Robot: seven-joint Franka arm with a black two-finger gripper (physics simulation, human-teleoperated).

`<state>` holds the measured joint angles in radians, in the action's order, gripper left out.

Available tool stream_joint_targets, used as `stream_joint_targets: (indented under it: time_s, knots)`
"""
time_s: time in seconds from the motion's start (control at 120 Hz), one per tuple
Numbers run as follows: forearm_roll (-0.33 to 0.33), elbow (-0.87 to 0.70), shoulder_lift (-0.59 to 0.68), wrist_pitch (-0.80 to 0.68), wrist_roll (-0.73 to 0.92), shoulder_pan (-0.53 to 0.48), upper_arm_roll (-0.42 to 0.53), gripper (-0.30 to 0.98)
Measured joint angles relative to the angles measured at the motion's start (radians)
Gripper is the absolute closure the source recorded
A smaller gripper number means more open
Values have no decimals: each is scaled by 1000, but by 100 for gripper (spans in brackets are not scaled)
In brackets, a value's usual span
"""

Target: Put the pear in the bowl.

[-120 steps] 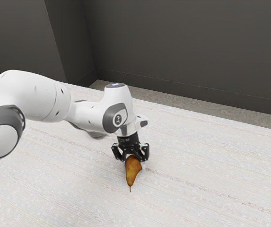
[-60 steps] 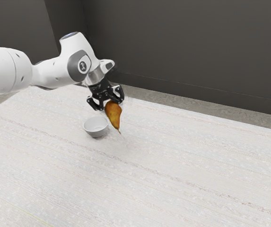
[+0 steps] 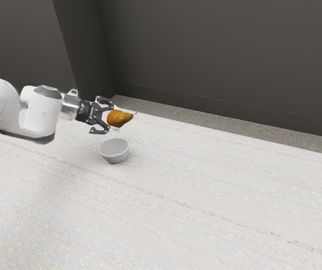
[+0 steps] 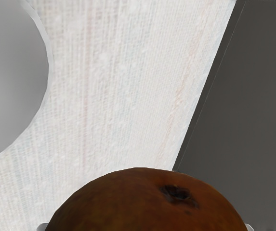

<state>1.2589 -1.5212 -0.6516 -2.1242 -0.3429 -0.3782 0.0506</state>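
In the exterior view my gripper (image 3: 112, 118) is tipped nearly level, facing the view's right, and shut on the rounded end of the brown-orange pear (image 3: 120, 118). The pear's stem end points away from the hand. The small light grey bowl (image 3: 114, 158) stands upright on the table, lower in that view than the pear and apart from it. In the wrist view the pear's broad end (image 4: 142, 202) lies at the lower edge, with slivers of the pads (image 4: 250, 227) on both sides, and part of the bowl (image 4: 12, 72) is visible beside it.
The white, wood-grained table (image 3: 205, 197) extends around the bowl and toward the exterior view's right. Beyond its far edge are a strip of floor (image 3: 217, 121) and a dark wall (image 3: 222, 56).
Holding the pear, my gripper rose from the table, moved toward the exterior view's left, and lately swung from pointing down to nearly level. The bowl, earlier mostly behind the arm, came into sight.
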Motion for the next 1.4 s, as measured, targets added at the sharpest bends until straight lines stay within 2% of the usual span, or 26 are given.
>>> stream_joint_targets:
  time_s: [0.058, 0.167, 0.325, 0.567, 0.742, 0.883, 0.933, 0.975, 1.017, 1.15, 1.283, 1.342, 1.4]
  knots:
    - [46, 9, -24, 9, -3, -55, 61, 33]
    - [89, -20, -34, 25, -21, -92, 98, 33]
    - [100, -94, -48, 39, -47, -120, 102, 32]
    - [105, -70, -89, 47, -73, -127, 96, 32]
    - [120, -63, -100, 49, -58, -127, 95, 15]
    - [123, -62, -93, 50, -45, -125, 95, 8]
    - [102, -65, -67, 50, -41, -123, 93, 6]
    - [40, -68, -16, 50, -41, -124, 92, 5]
    - [-63, -69, 42, 50, -42, -126, 91, 4]
    - [-540, -68, 177, 74, -7, -88, 93, 2]
    - [-938, -66, 291, 154, 116, 4, 94, 1]
    - [-1066, -65, 355, 195, 195, 57, 69, 1]
    - [-1145, -65, 427, 238, 277, 157, -4, 1]
